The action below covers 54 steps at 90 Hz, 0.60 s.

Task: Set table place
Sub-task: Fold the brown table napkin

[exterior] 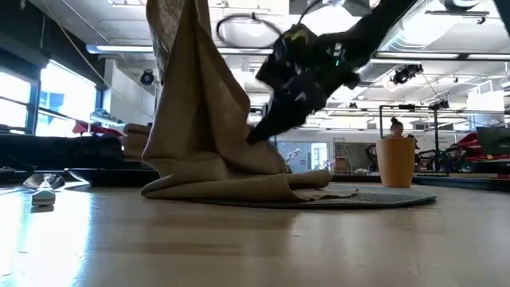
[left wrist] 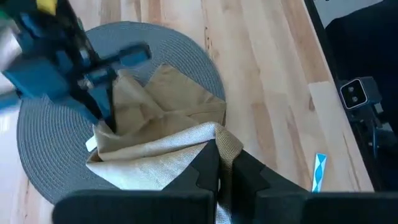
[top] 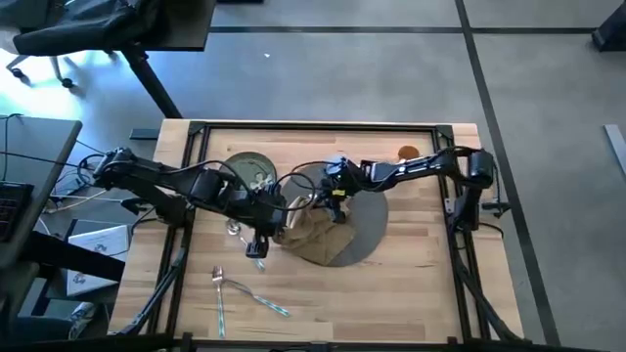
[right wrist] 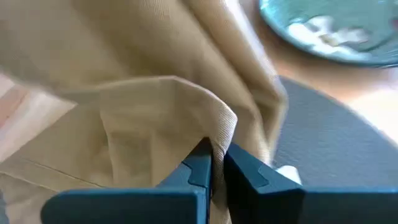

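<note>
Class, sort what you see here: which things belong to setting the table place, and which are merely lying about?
Belonging to the job:
napkin, gripped by both the left gripper and right gripper
grey mat
green plate
orange cup
cutlery
table

Lying about:
office chair
dark desk

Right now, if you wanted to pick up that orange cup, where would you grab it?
Probably around the orange cup at mid-height, coming in level from its open side, away from the mat. It stands upright with straight walls. Both hands are shut on the napkin, so one would have to let go first.
</note>
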Each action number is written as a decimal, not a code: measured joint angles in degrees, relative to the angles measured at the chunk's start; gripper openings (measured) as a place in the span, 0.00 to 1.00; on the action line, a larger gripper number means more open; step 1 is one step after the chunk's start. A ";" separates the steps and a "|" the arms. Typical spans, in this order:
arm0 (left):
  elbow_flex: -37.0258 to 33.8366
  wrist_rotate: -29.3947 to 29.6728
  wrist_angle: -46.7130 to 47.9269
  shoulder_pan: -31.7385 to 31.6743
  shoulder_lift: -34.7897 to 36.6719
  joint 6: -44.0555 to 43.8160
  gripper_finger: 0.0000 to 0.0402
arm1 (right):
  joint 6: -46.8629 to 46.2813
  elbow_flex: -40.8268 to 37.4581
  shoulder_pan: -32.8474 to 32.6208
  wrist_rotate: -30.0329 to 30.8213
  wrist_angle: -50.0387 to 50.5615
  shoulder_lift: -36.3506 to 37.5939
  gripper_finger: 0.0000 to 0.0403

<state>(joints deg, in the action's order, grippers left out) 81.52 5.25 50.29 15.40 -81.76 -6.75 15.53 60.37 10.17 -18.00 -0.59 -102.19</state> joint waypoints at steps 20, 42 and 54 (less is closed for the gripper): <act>0.00 0.84 0.09 0.02 0.00 -0.27 0.00 | -0.58 0.05 -3.72 9.52 14.83 16.69 0.00; -0.01 7.47 -2.96 -0.88 -0.09 -0.13 0.00 | -9.13 0.06 -7.33 19.14 26.79 34.38 0.00; -0.04 7.55 -7.36 -3.09 -1.95 -0.13 0.00 | -12.63 0.05 -9.62 24.03 34.16 40.21 0.00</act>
<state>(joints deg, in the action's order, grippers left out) 81.47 12.80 42.93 12.31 -83.71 -6.88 2.90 60.43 0.55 6.04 33.57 -61.98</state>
